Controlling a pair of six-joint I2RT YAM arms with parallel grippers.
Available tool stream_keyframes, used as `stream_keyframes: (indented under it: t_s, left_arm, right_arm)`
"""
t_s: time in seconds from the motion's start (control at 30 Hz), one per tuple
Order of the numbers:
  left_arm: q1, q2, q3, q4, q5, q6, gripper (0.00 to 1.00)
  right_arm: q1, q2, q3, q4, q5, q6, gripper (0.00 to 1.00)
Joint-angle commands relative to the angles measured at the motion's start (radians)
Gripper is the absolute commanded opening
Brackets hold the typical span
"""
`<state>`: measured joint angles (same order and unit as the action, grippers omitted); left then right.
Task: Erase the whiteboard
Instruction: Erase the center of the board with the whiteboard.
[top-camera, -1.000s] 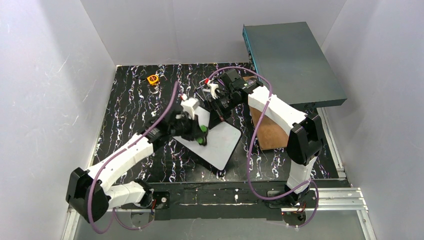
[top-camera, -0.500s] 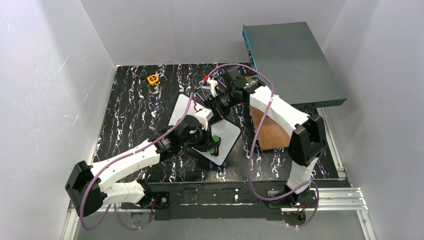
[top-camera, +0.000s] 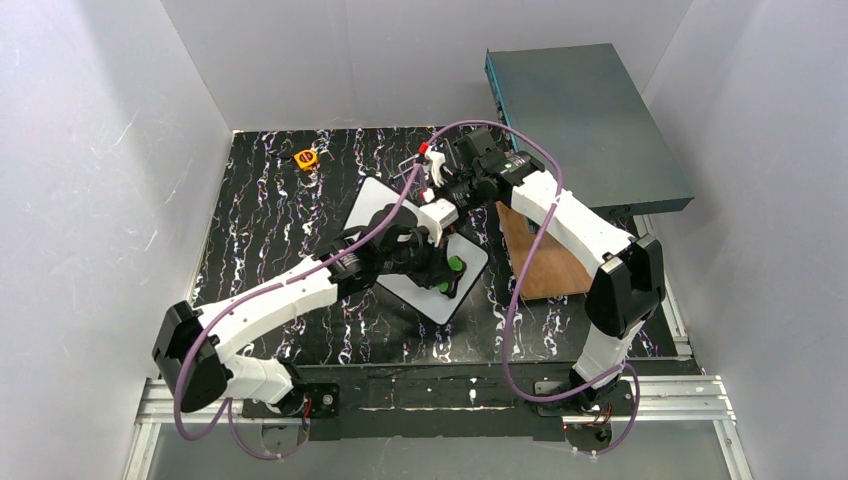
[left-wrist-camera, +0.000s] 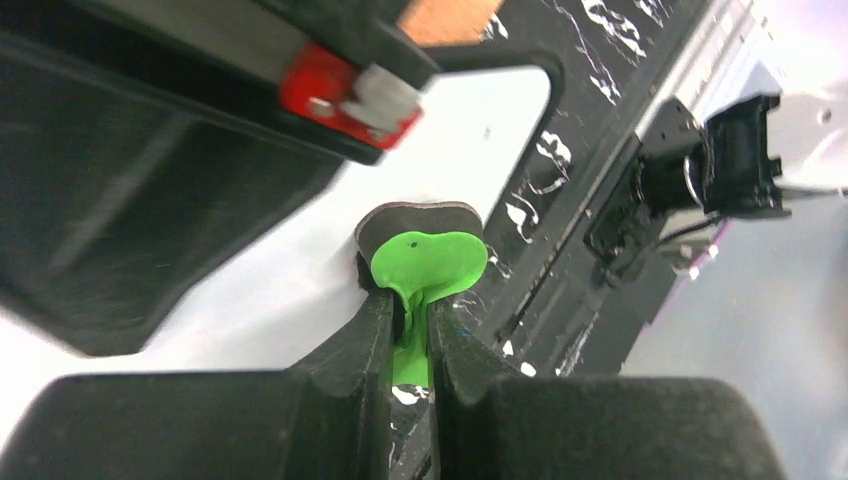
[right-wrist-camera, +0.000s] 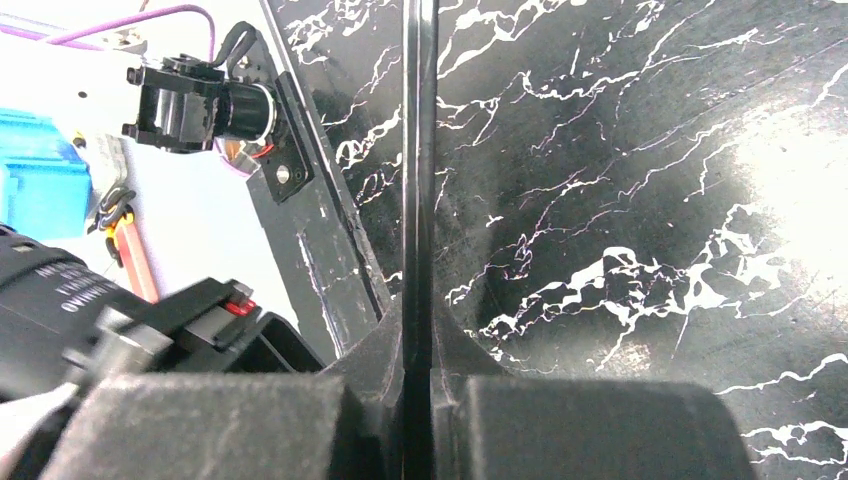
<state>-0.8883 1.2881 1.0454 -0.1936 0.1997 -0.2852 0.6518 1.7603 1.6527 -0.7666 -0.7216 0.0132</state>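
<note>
Wiping is in hand: the whiteboard (top-camera: 385, 205), just beside the wooden board (top-camera: 542, 270), is clamped edgewise by the right fingers (right-wrist-camera: 365, 370), and the eraser (left-wrist-camera: 428, 262) gripped by the left fingers (left-wrist-camera: 348, 355) must be swept under pressure.

Top camera's up high behind the arm bases (top-camera: 312, 400) on the near rail (top-camera: 450, 392), looking down and forward, with the whiteboard (top-camera: 378, 203) mid-frame, far off. Left wrist camera skims low over the whiteboard's white face (very close). Right wrist camera sights along the whiteboard's edge, close too — both wrist views share that near rail beyond the whiteboard.
</note>
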Motion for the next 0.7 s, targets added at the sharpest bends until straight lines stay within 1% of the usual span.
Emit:
stream_keyframes:
  t_s: [0.0,0.1,0.17,0.23,0.3,0.37,0.4,0.47,0.57,0.67]
  left_arm:
    - [-0.021,0.049,-0.01,-0.002,0.135,0.057,0.0]
    - [-0.023,0.059,-0.021,-0.012,0.106,0.069,0.0]
    - [-0.015,0.038,-0.042,-0.034,0.017,0.073,0.0]
    - [0.019,-0.015,-0.087,-0.038,-0.075,0.043,0.0]
    - [0.082,-0.106,-0.185,-0.006,-0.148,-0.013,0.0]
    - [0.183,-0.199,-0.274,0.023,-0.183,-0.059,0.0]
    - [0.228,-0.241,-0.31,0.027,-0.231,-0.076,0.0]
    - [0.312,-0.301,-0.366,0.043,-0.272,-0.09,0.0]
    - [0.417,-0.336,-0.401,0.087,-0.273,-0.092,0.0]
    - [0.47,-0.301,-0.364,0.112,-0.225,-0.079,0.0]
  right_arm:
    - [-0.004,-0.058,0.012,0.03,-0.103,0.024,0.01]
    - [-0.009,-0.058,0.013,0.027,-0.101,0.022,0.01]
    - [-0.01,-0.061,0.011,0.027,-0.099,0.019,0.01]
    - [-0.012,-0.066,0.008,0.026,-0.095,0.018,0.01]
    - [-0.013,-0.069,0.006,0.027,-0.095,0.018,0.01]
    - [-0.015,-0.069,0.007,0.028,-0.1,0.018,0.01]
    - [-0.015,-0.068,0.008,0.027,-0.103,0.019,0.01]
    - [-0.015,-0.066,0.011,0.029,-0.111,0.023,0.01]
    - [-0.015,-0.066,0.01,0.031,-0.118,0.028,0.01]
    - [-0.015,-0.074,0.002,0.035,-0.117,0.03,0.01]
